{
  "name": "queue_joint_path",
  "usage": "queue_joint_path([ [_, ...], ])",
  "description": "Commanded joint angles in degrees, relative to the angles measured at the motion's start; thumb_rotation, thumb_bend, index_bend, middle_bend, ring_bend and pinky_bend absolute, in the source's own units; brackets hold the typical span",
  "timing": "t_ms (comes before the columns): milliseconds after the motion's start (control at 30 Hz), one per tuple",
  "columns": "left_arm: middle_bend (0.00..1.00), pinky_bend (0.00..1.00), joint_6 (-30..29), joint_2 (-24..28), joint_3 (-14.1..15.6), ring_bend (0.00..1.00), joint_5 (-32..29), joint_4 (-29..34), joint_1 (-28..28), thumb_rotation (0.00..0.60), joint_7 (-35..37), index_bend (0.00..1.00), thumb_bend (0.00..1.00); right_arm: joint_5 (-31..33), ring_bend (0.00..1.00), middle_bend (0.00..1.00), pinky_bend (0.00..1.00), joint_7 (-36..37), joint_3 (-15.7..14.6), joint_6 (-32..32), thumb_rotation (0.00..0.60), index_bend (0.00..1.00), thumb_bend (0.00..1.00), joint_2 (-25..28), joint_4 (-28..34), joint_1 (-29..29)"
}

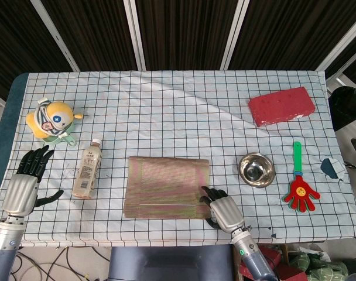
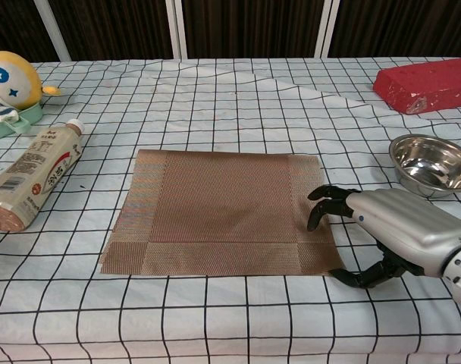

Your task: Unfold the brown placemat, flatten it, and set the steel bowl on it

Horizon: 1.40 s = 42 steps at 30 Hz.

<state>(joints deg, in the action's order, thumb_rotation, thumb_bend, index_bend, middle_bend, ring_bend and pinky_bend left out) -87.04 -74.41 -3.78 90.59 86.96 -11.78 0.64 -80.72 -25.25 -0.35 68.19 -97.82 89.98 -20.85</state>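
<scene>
The brown placemat (image 1: 166, 187) (image 2: 219, 212) lies folded in the middle of the checked tablecloth, its rounded fold along the far side. My right hand (image 1: 225, 212) (image 2: 393, 227) sits at the mat's right edge near the front corner. Its fingertips (image 2: 321, 205) curl down onto that edge and the thumb (image 2: 355, 277) lies beside the corner; nothing is gripped. The empty steel bowl (image 1: 256, 170) (image 2: 433, 164) stands upright to the right of the mat, just beyond that hand. My left hand (image 1: 28, 175) rests far left with its fingers spread, holding nothing.
A milk tea bottle (image 1: 88, 169) (image 2: 32, 174) lies left of the mat. A yellow toy (image 1: 52, 120) (image 2: 10, 83) stands at the back left, a red brick (image 1: 281, 106) (image 2: 426, 85) at the back right. A red and green hand clapper (image 1: 300, 187) lies right of the bowl.
</scene>
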Motion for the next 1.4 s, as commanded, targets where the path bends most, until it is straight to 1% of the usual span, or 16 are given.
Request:
queue_joint_path([
  [33, 0.00, 0.05, 0.0, 0.0, 0.0, 0.00, 0.0, 0.0, 0.0, 0.600, 0.0, 0.00, 0.05, 0.0, 0.17, 0.09, 0.24, 0.0, 0.0, -0.1, 0.600, 0.32, 0.23, 0.0, 0.0, 0.0],
  [267, 0.00, 0.05, -0.1, -0.1, 0.0, 0.00, 0.0, 0.0, 0.0, 0.600, 0.0, 0.00, 0.05, -0.2, 0.17, 0.09, 0.24, 0.2, 0.1, -0.3, 0.600, 0.32, 0.23, -0.2, 0.0, 0.0],
  [400, 0.00, 0.05, -0.1, -0.1, -0.1, 0.00, 0.0, -0.1, 0.0, 0.600, 0.0, 0.00, 0.05, 0.1, 0.17, 0.08, 0.24, 0.0, 0.3, -0.4, 0.600, 0.30, 0.23, -0.4, -0.2, 0.0],
  [867, 0.00, 0.05, -0.1, -0.1, -0.1, 0.00, 0.1, -0.1, 0.0, 0.600, 0.0, 0.00, 0.05, 0.2, 0.17, 0.08, 0.24, 0.0, 0.4, -0.5, 0.600, 0.30, 0.23, -0.9, -0.5, 0.0],
  [1033, 0.00, 0.05, -0.1, -0.1, -0.1, 0.00, 0.1, -0.1, 0.0, 0.600, 0.0, 0.00, 0.05, 0.0, 0.17, 0.09, 0.24, 0.3, 0.4, -0.5, 0.600, 0.30, 0.25, -1.0, -0.6, 0.1],
  [1133, 0.00, 0.05, -0.1, -0.1, -0.1, 0.00, 0.1, -0.1, 0.0, 0.600, 0.0, 0.00, 0.05, -0.2, 0.17, 0.09, 0.24, 0.5, 0.3, -0.5, 0.600, 0.33, 0.29, -1.0, -0.7, 0.0],
  [1300, 0.00, 0.05, -0.1, 0.0, -0.1, 0.00, 0.1, -0.1, 0.0, 0.600, 0.1, 0.00, 0.05, -0.3, 0.17, 0.10, 0.24, 0.8, 0.4, -0.5, 0.600, 0.45, 0.39, -1.1, -0.8, 0.1],
  [1400, 0.00, 0.05, -0.1, 0.0, -0.1, 0.00, 0.1, -0.1, 0.0, 0.600, 0.1, 0.00, 0.05, -0.2, 0.17, 0.10, 0.24, 0.8, 0.4, -0.5, 0.600, 0.48, 0.43, -1.1, -0.9, 0.1],
])
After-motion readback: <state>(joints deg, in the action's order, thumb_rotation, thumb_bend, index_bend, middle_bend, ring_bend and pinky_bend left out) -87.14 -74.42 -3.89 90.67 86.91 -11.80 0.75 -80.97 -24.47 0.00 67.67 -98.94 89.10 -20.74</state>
